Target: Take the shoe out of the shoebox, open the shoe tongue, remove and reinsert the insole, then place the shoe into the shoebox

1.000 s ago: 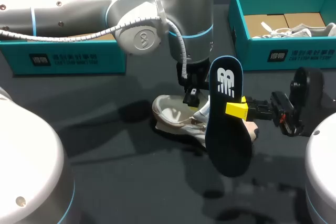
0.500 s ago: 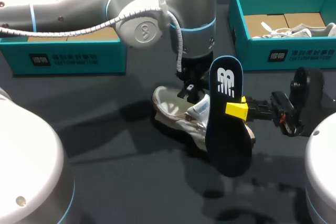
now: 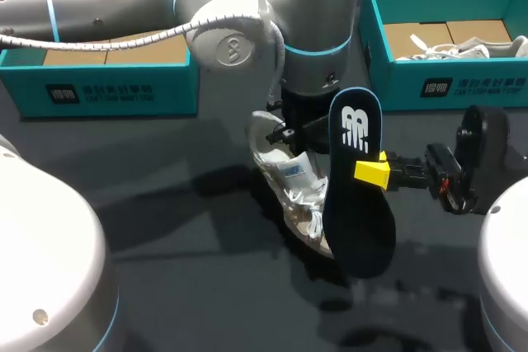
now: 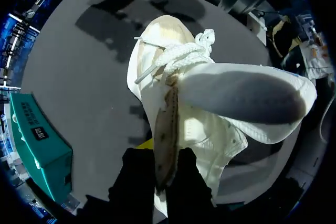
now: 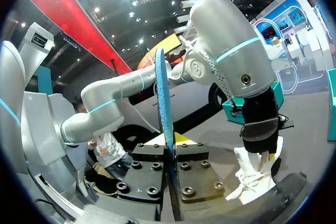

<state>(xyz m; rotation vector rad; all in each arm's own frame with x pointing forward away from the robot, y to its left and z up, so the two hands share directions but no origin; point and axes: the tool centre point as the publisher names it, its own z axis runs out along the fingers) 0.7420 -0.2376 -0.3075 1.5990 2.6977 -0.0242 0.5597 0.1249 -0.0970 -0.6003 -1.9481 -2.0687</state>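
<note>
My left gripper (image 3: 290, 133) is shut on the side rim of a white lace-up shoe (image 3: 301, 191) at the table's middle. The shoe hangs tilted, heel up and toe toward the table. In the left wrist view the black fingers (image 4: 189, 177) pinch the shoe's (image 4: 210, 124) rim, and its tongue (image 4: 241, 98) stands out past the laces. My right gripper (image 3: 371, 172) is shut on a dark blue insole (image 3: 359, 228), held upright just right of the shoe and partly covering it. From the right wrist the insole (image 5: 166, 98) appears edge-on, with the shoe (image 5: 253, 174) beyond it.
A teal shoebox (image 3: 107, 92) stands at the back left behind my left arm. A second teal shoebox (image 3: 445, 80) at the back right holds another light shoe (image 3: 487, 45) and cardboard. Dark tabletop (image 3: 190, 269) lies in front of the shoe.
My left arm has raised the shoe a little by its side rim and turned it, so its toe swung from behind the insole toward the front. The right arm and insole kept still.
</note>
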